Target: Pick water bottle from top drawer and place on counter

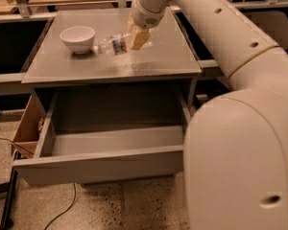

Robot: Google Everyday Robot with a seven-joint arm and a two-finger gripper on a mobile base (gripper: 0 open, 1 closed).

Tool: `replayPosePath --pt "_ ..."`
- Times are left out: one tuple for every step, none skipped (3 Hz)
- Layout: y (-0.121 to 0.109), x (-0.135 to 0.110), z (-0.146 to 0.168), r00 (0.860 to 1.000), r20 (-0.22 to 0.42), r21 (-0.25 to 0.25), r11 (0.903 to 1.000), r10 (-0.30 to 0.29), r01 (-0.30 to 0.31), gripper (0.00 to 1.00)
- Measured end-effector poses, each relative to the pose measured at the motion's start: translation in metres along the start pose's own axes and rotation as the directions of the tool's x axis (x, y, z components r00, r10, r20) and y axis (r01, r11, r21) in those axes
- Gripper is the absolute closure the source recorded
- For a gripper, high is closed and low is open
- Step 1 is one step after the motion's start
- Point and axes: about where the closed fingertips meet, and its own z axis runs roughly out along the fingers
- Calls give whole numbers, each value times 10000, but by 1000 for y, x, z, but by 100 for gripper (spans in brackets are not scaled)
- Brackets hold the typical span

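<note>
Over grey counter [158, 63], claw [138, 39] tight around ribbed clear water bottle [110, 45] (white bowl [78, 37] nearby)

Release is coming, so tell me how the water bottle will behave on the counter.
The water bottle, gripped lying sideways by the pincer over the counter, is cylindrical, so it may roll, perhaps toward the counter's front or back edge. Clear plastic suggests it is light and easily nudged.

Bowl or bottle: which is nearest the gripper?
The water bottle, tipped sideways, cap toward the white bowl; the gripper clamps its bottom end. The bowl stands upright on the counter, clear of the gripper.
</note>
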Motion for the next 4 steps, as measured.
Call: replayPosePath --pt "3 -16 36 9826 457 -1043 9774 -1800 1839 100" --pt "9 -15 56 9713 689 -1530 9597 -2277 2359 100" --pt "15 -8 69 9693 830 -1866 9519 -2312 2430 82" --pt "19 -1 73 9707 896 -2053 9495 -2232 2373 51"
